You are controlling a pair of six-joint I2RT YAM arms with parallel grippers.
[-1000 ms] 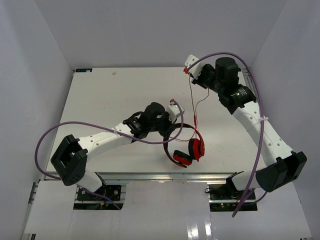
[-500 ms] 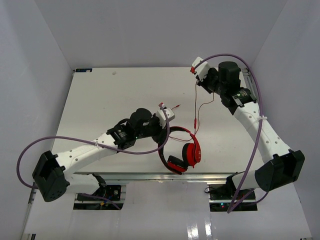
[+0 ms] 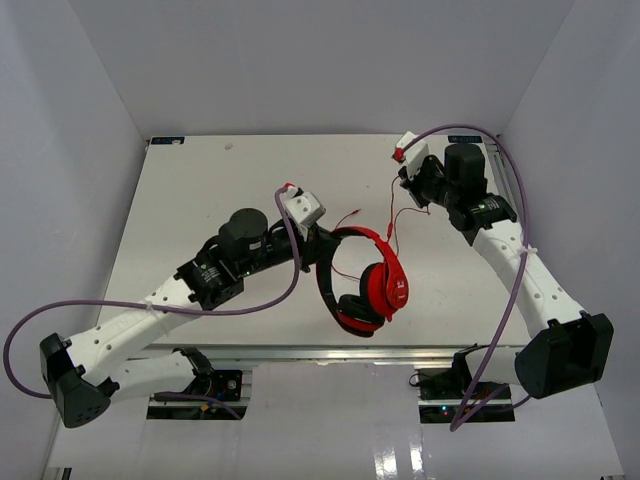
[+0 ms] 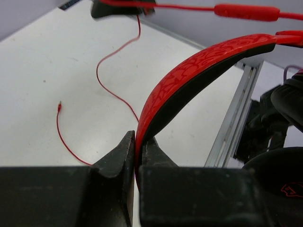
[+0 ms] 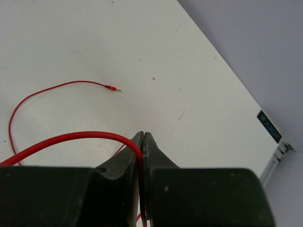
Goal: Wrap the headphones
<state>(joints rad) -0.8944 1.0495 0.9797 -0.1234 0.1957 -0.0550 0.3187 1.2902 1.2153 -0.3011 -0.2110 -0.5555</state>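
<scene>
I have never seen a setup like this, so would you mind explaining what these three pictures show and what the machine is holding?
These show two robot arms bolted at the near edge of a white table. The wide picture looks down from above and behind them. The other two come from a small camera on each wrist, so the dark shapes at the bottom are that arm's own fingers. The only object is a pair of red headphones with black ear pads and a long thin red cable. The left hand is shut on the headband, which its wrist view shows close up. The right hand pinches the cable farther back, while the plug end lies loose on the table. The thick purple cords belong to the arms.
</scene>
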